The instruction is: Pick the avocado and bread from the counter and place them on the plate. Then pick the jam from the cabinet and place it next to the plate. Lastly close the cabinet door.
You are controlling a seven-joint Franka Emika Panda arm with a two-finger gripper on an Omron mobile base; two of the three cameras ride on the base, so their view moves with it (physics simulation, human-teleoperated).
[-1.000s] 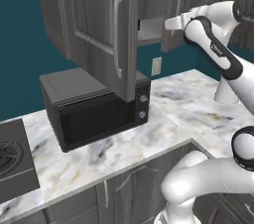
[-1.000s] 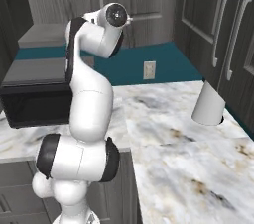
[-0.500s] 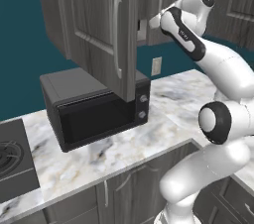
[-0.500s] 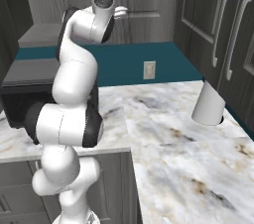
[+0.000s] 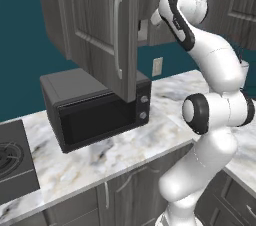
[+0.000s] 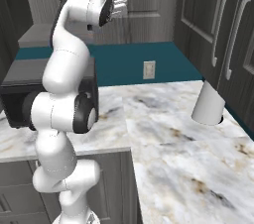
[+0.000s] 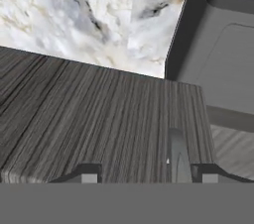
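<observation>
We judge only the last step is left: the cabinet door (image 5: 102, 30) stands open beside the gripper (image 7: 146, 171). We can tell its jaws are apart.

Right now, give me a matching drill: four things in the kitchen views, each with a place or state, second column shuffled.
Things:
1. cabinet door
2. microwave
3. white cone-shaped object
4. wall outlet

Places or states:
A. on the teal wall above the counter
B. swung open, bar handle facing out
C. standing on the marble near the tall cupboards at right
D. black, sitting on the counter under the open door

Pairs: 1-B, 2-D, 3-C, 4-A
</observation>
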